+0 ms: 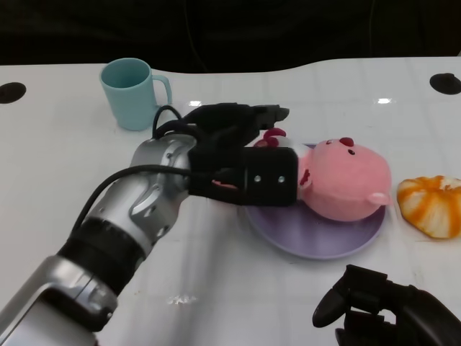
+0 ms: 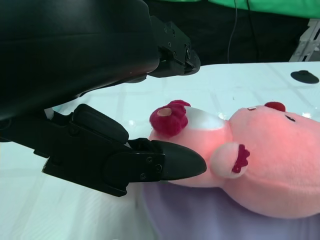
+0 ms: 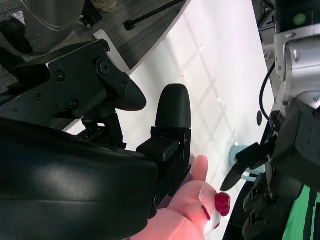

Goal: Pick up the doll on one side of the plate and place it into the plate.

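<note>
Doll [image 1: 346, 184] — pink plush, dark-red tufts — is lying on my purple plate [image 1: 288, 234]; left hand [image 1: 241, 155] is open around its end, right hand [image 1: 385, 310] is resting curled, holding nothing.

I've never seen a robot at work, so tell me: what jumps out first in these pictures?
The big pink doll catches the eye first: it lies on its side on the purple plate in the middle of the white table. The left robot hand is right at the doll's near end, one black finger against its body. Beside the plate sits an orange plush toy, and a teal mug stands farther back.
</note>
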Available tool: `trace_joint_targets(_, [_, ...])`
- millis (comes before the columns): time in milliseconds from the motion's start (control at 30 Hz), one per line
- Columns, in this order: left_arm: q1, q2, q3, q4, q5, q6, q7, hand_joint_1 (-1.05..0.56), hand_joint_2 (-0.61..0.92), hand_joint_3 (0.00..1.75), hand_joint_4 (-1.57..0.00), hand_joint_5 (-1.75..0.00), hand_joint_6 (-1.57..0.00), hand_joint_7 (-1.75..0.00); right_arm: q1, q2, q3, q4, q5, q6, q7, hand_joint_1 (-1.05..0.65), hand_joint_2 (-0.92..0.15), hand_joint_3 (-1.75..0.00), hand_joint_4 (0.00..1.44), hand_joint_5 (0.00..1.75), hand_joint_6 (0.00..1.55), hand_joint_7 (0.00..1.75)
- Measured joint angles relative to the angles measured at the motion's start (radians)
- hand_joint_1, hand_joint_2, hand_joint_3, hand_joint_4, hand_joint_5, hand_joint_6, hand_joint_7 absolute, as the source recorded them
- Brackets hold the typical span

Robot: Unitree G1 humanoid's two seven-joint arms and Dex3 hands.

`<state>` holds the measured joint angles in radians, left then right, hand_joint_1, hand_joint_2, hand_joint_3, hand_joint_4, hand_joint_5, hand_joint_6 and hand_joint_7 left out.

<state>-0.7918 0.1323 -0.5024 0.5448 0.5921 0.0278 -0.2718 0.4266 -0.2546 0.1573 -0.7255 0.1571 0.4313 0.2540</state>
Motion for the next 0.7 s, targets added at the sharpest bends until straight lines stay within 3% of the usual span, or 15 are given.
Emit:
trace_joint_targets(300, [0.182,0.059,0.118,-0.214,-0.141,-0.073,-0.002,-0.7,0.92,0.36,0.0,-0.49,-0.21,-0.04,0.003,-0.001,-0.004,0.003,0.0,-0.005,0.011,-0.06,-0.64,-1.1,0.66,1.75,0.51,1.39])
trace_joint_targets(333, [0.2,0.059,0.132,-0.231,-0.164,-0.083,-0.002,-0.63,0.92,0.31,-0.01,-0.6,-0.26,-0.05,0.002,-0.002,-0.004,0.004,0.001,-0.006,0.013,-0.06,-0.63,-1.1,0.65,1.75,0.52,1.39])
trace_joint_targets(433, [0.261,0.056,0.19,-0.285,-0.246,-0.123,-0.001,-0.5,0.92,0.24,-0.05,-0.74,-0.35,-0.08,0.003,-0.002,-0.007,0.004,0.004,-0.007,0.015,-0.06,-0.63,-1.1,0.65,1.75,0.52,1.39])
trace_joint_targets(700, [0.43,0.017,0.305,-0.404,-0.461,-0.16,-0.003,-0.27,0.92,0.16,-0.24,-0.93,-0.54,-0.16,0.002,-0.003,-0.017,0.006,0.009,-0.006,0.02,-0.05,-0.63,-1.1,0.65,1.75,0.52,1.39])
